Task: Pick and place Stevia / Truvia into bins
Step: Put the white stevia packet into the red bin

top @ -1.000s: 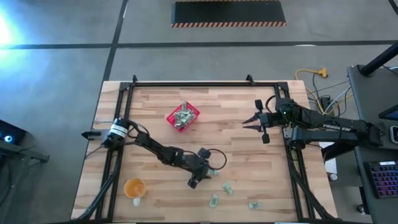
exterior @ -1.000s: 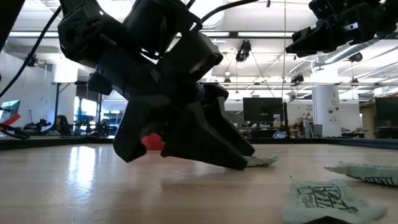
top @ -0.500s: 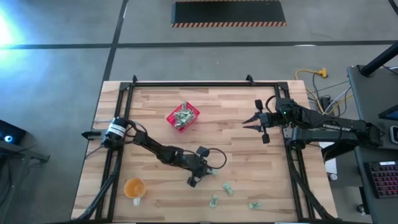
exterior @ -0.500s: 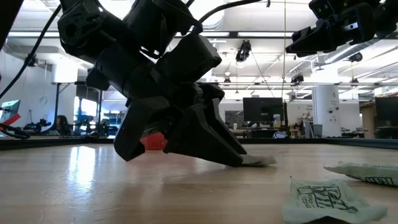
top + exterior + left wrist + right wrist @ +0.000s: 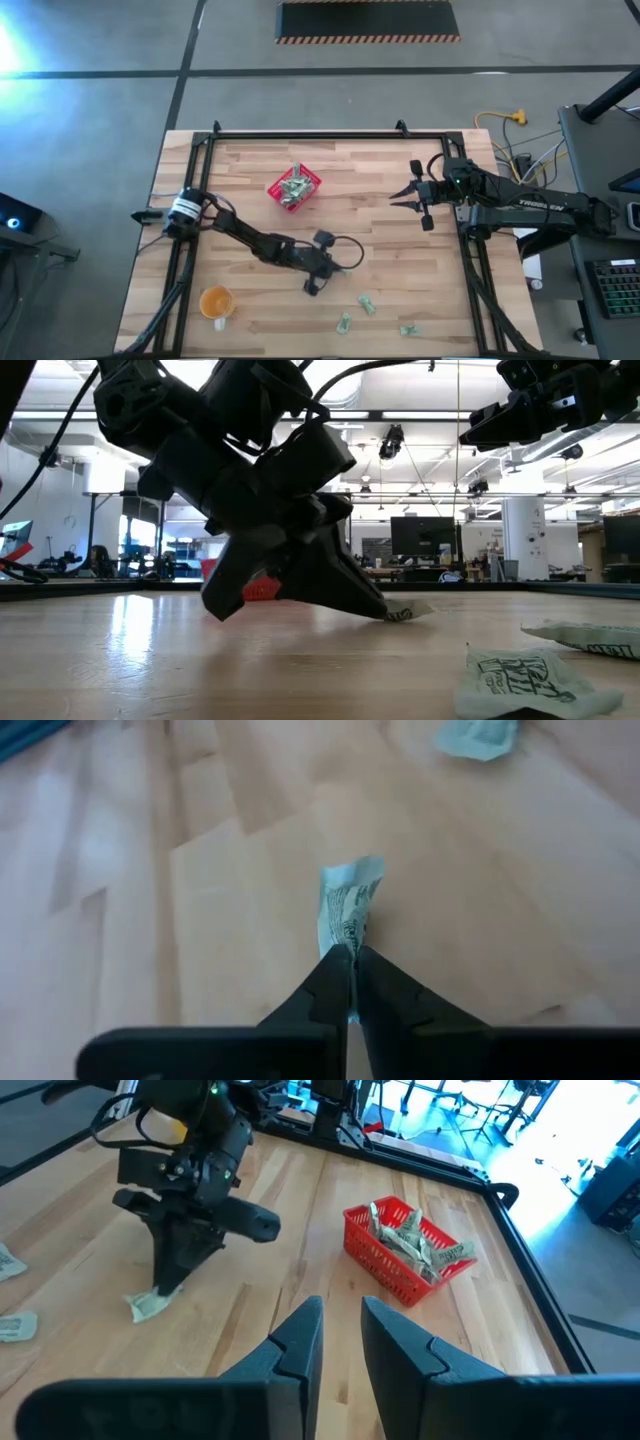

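— Where's the left gripper (image 5: 352,952) now?

— Low over the front middle of the desk (image 5: 380,170), tilted down. Its fingers (image 5: 330,982) are clenched on one Stevia packet (image 5: 349,908), which touches the wood at its far end.

— And the other packets?

— Three loose packets (image 5: 367,303) lie on the desk near the front edge, to the right of that gripper. The red basket (image 5: 293,187) sits toward the back, left of centre, well apart from the left gripper, with a heap of packets inside.

— The right arm?

— The right gripper (image 5: 411,197) hangs above the right side of the desk, fingers (image 5: 298,1338) parted a little, grasping nothing.

— Anything else?

— An orange cup (image 5: 216,302) at the front left corner.
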